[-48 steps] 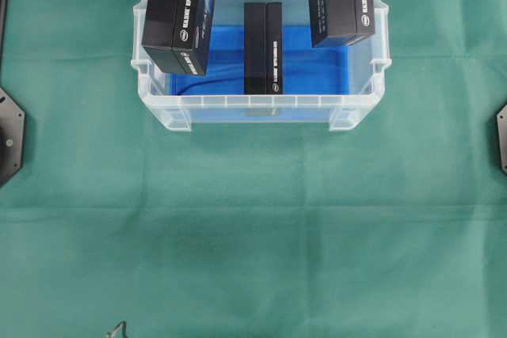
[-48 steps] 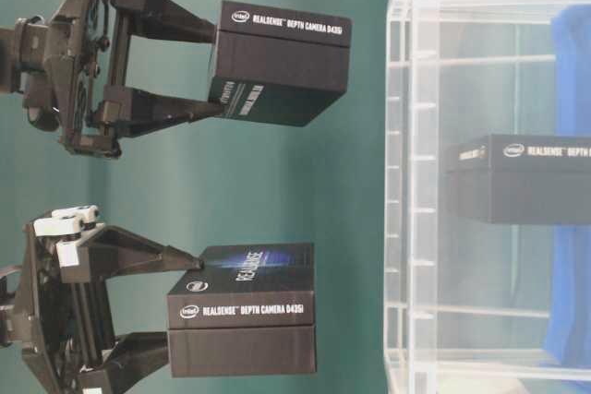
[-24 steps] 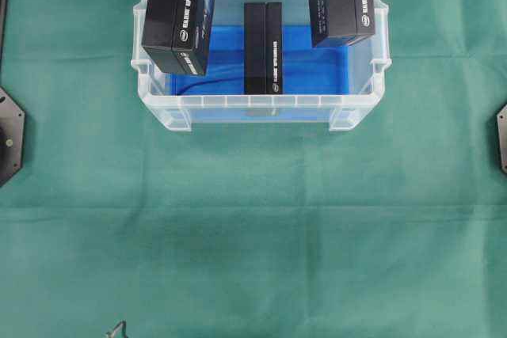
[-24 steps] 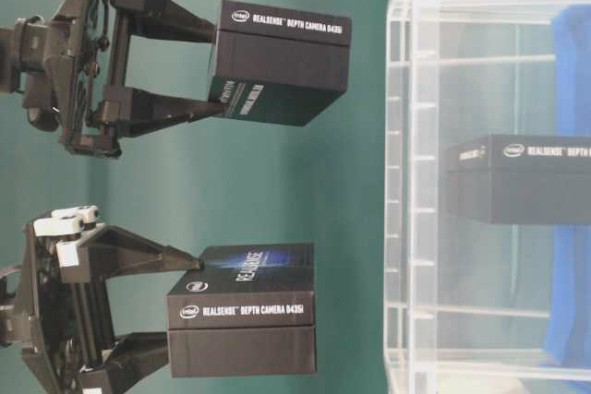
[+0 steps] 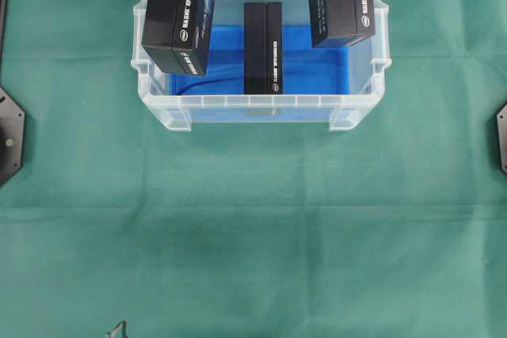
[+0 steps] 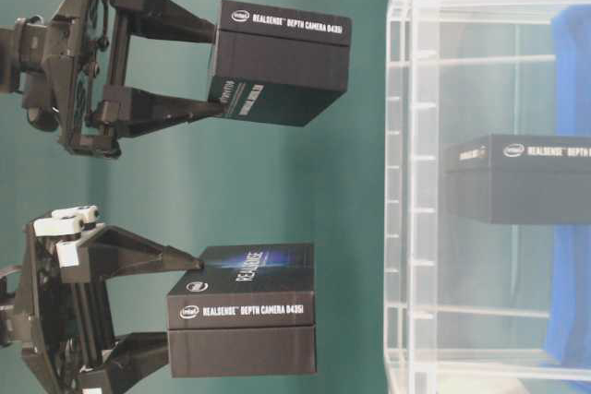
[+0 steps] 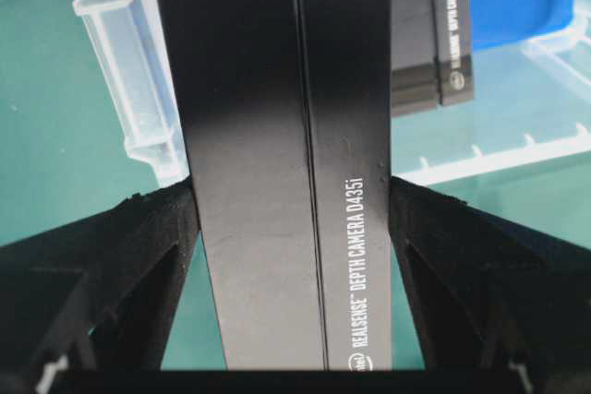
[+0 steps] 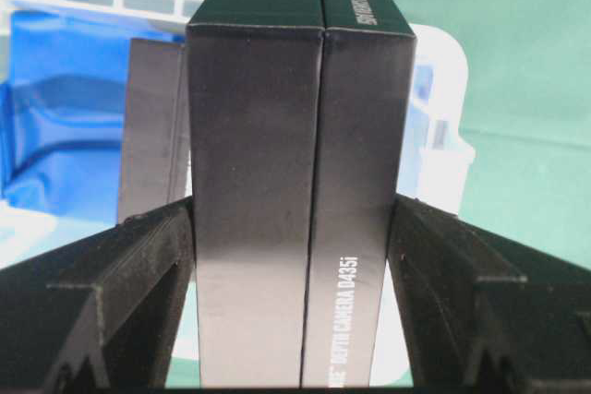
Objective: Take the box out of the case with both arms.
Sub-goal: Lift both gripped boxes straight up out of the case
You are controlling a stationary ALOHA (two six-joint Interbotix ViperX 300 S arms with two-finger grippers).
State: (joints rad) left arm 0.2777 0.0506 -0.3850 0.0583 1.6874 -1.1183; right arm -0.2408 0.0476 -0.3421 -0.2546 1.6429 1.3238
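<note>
Two black RealSense camera boxes are already hanging above the clear plastic case [image 5: 261, 104] — the left gripper [image 7: 294, 205] is clamping the left box [image 5: 176, 17] by its sides, the right gripper [image 8: 295, 219] is clamping the right box [image 5: 341, 5] likewise. A third box [image 5: 262, 47] is standing on edge on the blue lining (so one is apparently remaining). The boxes are looking like matte, sharp-cornered cardboard; the case is ribbed and glossy — the green cloth [image 5: 253, 227] is lying soft and faintly creased.
</note>
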